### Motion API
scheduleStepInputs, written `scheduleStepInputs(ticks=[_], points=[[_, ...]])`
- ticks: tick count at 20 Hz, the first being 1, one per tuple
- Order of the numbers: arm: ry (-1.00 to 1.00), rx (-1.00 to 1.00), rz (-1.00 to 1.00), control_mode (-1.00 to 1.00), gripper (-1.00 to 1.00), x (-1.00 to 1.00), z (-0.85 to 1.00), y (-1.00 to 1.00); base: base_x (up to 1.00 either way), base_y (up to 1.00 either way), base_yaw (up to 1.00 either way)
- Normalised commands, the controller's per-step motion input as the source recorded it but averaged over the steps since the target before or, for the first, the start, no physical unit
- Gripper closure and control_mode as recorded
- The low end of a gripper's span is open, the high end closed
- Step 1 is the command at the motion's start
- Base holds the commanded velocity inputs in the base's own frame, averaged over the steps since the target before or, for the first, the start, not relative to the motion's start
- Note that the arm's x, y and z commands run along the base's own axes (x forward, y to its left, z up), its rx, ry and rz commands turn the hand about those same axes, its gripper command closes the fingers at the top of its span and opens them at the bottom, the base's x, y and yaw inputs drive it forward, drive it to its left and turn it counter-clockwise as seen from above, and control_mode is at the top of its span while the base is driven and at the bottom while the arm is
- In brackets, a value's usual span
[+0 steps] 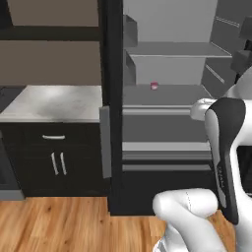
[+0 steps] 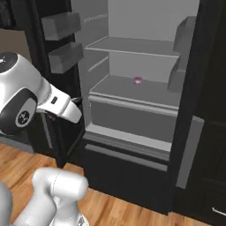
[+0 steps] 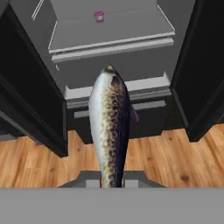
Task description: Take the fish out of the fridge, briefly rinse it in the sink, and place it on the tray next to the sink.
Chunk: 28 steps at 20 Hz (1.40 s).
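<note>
**Q:** What do I get from the left base view? Any writing?

**Me:** I can't read a brand or label anywhere. There is a faint mark on the dark cover of my arm, too small to make out. The fridge [image 1: 167,98] stands open, grey inside, with flat shelves. A small pink-topped cup [image 1: 154,86] sits on the middle shelf [image 1: 187,94], toward its back edge. To the left is a pale counter [image 1: 54,103] over dark cabinets [image 1: 54,160] with silver handles, and a wood floor [image 1: 59,224] below.

**Q:** And the right base view?

**Me:** Same open fridge from the other side. The cup is again near the back edge of the middle shelf, and bins [image 2: 64,42] hang on the door at left. My forearm reaches toward the fridge front; from here I can't tell how the fingers stand.

**Q:** The hand view?

**Me:** Here I see the fish [image 3: 110,127]. My hand [image 3: 111,181] has its fingers pressed in on the fish's near end, pinching it. Its long axis runs straight away from the hand toward the fridge front, the far tip aimed at the lower drawers [image 3: 144,111]. The speckled dark back lies to the right, the pale silver side to the left. It hangs out in front of the fridge, above the floor, clear of every shelf.
</note>
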Motion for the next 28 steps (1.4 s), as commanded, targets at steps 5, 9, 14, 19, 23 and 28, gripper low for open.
scheduleStepInputs(ticks=[5, 9, 14, 19, 23, 28], points=[[0.00, 0.00, 0.00, 1.00, 1.00, 0.00, 0.00, 0.00, -0.73, -0.07, 0.80], [0.00, 0.00, 0.00, 1.00, 1.00, 0.00, 0.00, 0.00, -0.57, 0.00, 0.84], [0.00, 0.00, 0.00, 1.00, 1.00, 0.00, 0.00, 0.00, -0.40, 0.00, 0.89], [0.00, 0.00, 0.00, 1.00, 1.00, 0.00, 0.00, 0.00, -0.04, 0.00, 0.99], [0.00, 0.00, 0.00, 1.00, 1.00, 0.00, 0.00, 0.00, 0.00, 0.00, 1.00], [0.00, 0.00, 0.00, 1.00, 1.00, 0.00, 0.00, 0.00, 0.00, 0.00, 1.00]])
